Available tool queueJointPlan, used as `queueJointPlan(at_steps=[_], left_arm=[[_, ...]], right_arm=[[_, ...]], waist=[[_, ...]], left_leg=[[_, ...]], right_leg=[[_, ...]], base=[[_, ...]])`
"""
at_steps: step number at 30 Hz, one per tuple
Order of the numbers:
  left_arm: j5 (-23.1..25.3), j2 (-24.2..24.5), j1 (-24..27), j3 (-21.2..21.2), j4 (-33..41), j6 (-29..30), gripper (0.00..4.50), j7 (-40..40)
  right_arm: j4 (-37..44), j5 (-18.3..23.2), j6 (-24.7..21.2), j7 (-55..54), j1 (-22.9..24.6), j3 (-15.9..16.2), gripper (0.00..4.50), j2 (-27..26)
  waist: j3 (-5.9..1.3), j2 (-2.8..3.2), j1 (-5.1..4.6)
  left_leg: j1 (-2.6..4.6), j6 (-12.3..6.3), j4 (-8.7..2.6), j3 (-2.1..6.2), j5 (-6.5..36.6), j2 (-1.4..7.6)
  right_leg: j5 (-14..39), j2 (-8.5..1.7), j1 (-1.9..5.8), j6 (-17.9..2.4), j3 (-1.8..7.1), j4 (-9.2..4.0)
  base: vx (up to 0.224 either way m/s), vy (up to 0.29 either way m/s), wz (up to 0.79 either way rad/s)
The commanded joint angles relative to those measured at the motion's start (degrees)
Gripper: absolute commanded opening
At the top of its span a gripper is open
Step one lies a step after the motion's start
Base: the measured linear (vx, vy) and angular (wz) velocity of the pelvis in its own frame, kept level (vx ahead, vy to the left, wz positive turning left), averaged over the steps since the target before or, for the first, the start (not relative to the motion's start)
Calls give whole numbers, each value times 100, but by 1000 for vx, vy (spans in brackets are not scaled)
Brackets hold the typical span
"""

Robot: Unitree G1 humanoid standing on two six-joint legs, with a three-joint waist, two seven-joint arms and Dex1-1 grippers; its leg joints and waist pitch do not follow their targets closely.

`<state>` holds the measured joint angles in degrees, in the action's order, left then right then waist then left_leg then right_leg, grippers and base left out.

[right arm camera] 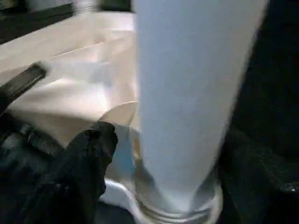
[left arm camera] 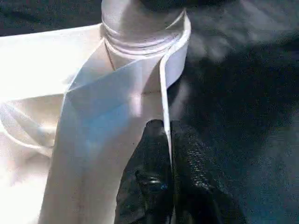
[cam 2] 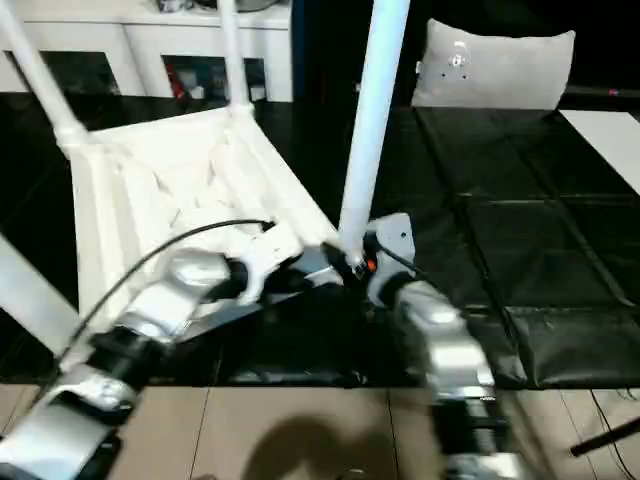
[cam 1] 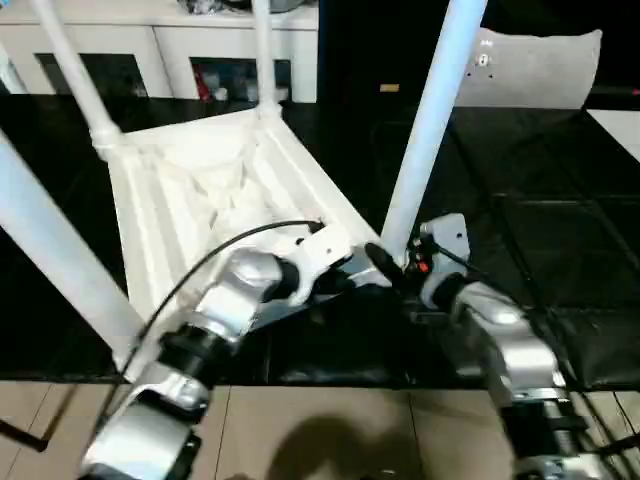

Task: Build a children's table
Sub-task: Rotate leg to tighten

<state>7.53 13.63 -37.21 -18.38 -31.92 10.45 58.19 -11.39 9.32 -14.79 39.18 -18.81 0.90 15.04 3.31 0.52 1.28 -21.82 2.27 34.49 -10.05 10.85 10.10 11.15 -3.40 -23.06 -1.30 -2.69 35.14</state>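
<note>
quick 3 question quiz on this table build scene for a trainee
1. True or false: the white plastic rectangular table top lies ribbed underside up.
2. How many long white tapered tube legs stand up from it?
3. The left gripper's jaws are shut on: A) the top's rim B) a leg C) nothing.
Key: 1 true; 2 four; 3 A.

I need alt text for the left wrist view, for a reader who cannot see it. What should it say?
The left gripper, shut, pinches the thin white rim of the upturned table top between its two black fingers. Just beyond it, a white leg sits in the round corner socket, over a black-covered work table.
</note>
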Motion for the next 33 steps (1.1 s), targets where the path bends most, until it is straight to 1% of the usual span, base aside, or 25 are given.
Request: queueJointPlan(at_steps=[1,2,3,4,5,6,7,8,11,12,13,14,15,16,17,18,19,21,22,24,26,28,31,32,33], left_arm=[[-105,108,-92,-172,88,-493,0,615],[-107,244,-119,-228,20,-631,0,886],[-117,276,-127,-238,3,-671,0,961],[-136,319,-140,-250,-21,-730,0,1065],[-230,433,-155,-301,-78,-967,0,1399],[-262,471,-158,-321,-97,-1045,0,1511],[-262,471,-158,-321,-97,-1045,0,1511],[-346,549,-168,-334,-174,-1156,0,1785],[-467,643,-183,-357,-258,-1359,0,2188],[-523,663,-184,-352,-267,-1379,0,2328],[-587,719,-204,-376,-285,-1469,0,2615],[-592,754,-214,-404,-287,-1500,0,2738],[-592,754,-214,-404,-287,-1500,0,2738],[-589,783,-224,-435,-288,-1540,0,2837],[-588,800,-241,-473,-307,-1598,0,2934],[-594,807,-257,-495,-338,-1649,0,2993],[-595,804,-276,-527,-369,-1726,0,3059],[-567,798,-307,-568,-423,-1831,0,3127],[-564,798,-309,-571,-426,-1837,0,3132],[-534,781,-352,-579,-499,-1920,0,3180],[-533,777,-363,-583,-518,-1942,0,3186],[-535,750,-413,-585,-592,-1986,0,3196],[-545,726,-446,-583,-641,-2029,0,3169],[-548,721,-448,-578,-645,-2032,0,3159],[-547,720,-450,-572,-654,-2038,0,3157]], right_arm=[[172,172,-18,598,-19,57,399,206],[216,266,-54,1012,-10,99,415,448],[237,300,-70,1142,0,125,428,523],[270,352,-90,1334,18,170,437,635],[318,450,-148,1710,57,281,437,869],[327,477,-167,1816,67,313,437,938],[327,477,-167,1816,67,313,437,938],[347,510,-141,2135,84,430,437,1101],[348,562,-59,2496,103,527,437,1224],[352,626,-117,2604,103,532,437,1239],[388,768,-205,2821,98,553,422,1266],[408,831,-259,2901,94,571,422,1275],[408,831,-259,2901,94,571,411,1275],[427,882,-295,2983,93,602,400,1289],[444,954,-380,3120,98,654,385,1330],[448,1003,-431,3218,99,693,385,1363],[447,1029,-451,3342,106,749,372,1409],[471,1082,-549,3574,120,857,365,1464],[475,1083,-551,3596,123,869,346,1469],[514,1071,-563,3797,142,996,334,1526],[521,1065,-558,3818,146,1016,328,1539],[511,1035,-577,3860,131,1097,295,1557],[556,1102,-675,3909,125,1149,281,1564],[565,1112,-688,3915,126,1155,256,1568],[573,1120,-707,3931,131,1160,256,1581]], waist=[[-431,-4,12],[-431,-25,62],[-433,-34,80],[-429,-24,101],[-428,-32,110],[-433,-25,140],[-432,-29,144],[-439,-43,166],[-428,-76,211],[-433,-65,231],[-428,-63,225],[-430,-83,240],[-431,-68,248],[-429,-66,250],[-429,-84,260],[-434,-75,282],[-433,-86,300],[-435,-75,350],[-436,-77,358],[-438,-79,380],[-435,-83,380],[-434,-88,380],[-431,-89,384],[-435,-94,384],[-435,-94,384]], left_leg=[[90,-669,-327,84,508,297],[118,-651,-330,69,546,306],[122,-652,-330,71,564,308],[124,-644,-335,76,556,320],[115,-634,-336,71,525,320],[120,-666,-331,78,512,319],[116,-665,-333,76,490,329],[109,-663,-322,69,459,323],[98,-629,-323,53,538,325],[98,-617,-323,59,527,325],[93,-609,-327,58,529,331],[103,-620,-322,53,560,331],[104,-618,-323,53,535,341],[103,-611,-324,55,528,343],[108,-616,-326,53,535,346],[108,-613,-321,54,505,348],[112,-615,-319,48,512,344],[121,-605,-318,47,500,349],[120,-602,-317,45,501,349],[113,-563,-320,51,534,350],[110,-539,-327,57,529,352],[111,-520,-326,55,547,344],[108,-490,-329,55,566,339],[106,-477,-331,59,574,346],[107,-478,-331,59,565,346]], right_leg=[[-146,-455,381,-1573,269,-342],[-62,-453,361,-1565,270,-348],[-39,-452,366,-1573,266,-340],[-24,-457,362,-1570,266,-333],[-48,-457,362,-1568,263,-321],[-64,-464,368,-1548,262,-322],[-95,-471,367,-1553,266,-310],[-119,-476,360,-1567,260,-302],[123,-488,355,-1532,258,-325],[188,-487,357,-1516,251,-320],[214,-482,347,-1509,249,-318],[281,-484,346,-1499,248,-322],[278,-480,329,-1504,247,-316],[267,-480,327,-1508,245,-312],[266,-480,325,-1513,245,-315],[258,-488,325,-1507,246,-304],[278,-480,318,-1493,244,-310],[306,-488,311,-1477,248,-313],[297,-486,311,-1479,247,-310],[324,-497,313,-1470,240,-308],[337,-496,312,-1451,238,-310],[381,-499,312,-1442,238,-319],[468,-498,317,-1413,237,-327],[480,-505,320,-1408,237,-324],[470,-501,317,-1409,236,-323]], base=[[0,0,0],[0,0,0],[0,0,0],[0,0,0],[0,0,0],[0,0,0],[0,0,0],[0,0,0],[0,0,0],[0,0,0],[0,0,0],[0,0,0],[0,0,0],[0,0,0],[0,0,0],[0,0,0],[0,0,0],[0,0,0],[0,0,0],[0,0,0],[0,0,0],[0,0,0],[0,0,0],[0,0,0],[0,0,0]])
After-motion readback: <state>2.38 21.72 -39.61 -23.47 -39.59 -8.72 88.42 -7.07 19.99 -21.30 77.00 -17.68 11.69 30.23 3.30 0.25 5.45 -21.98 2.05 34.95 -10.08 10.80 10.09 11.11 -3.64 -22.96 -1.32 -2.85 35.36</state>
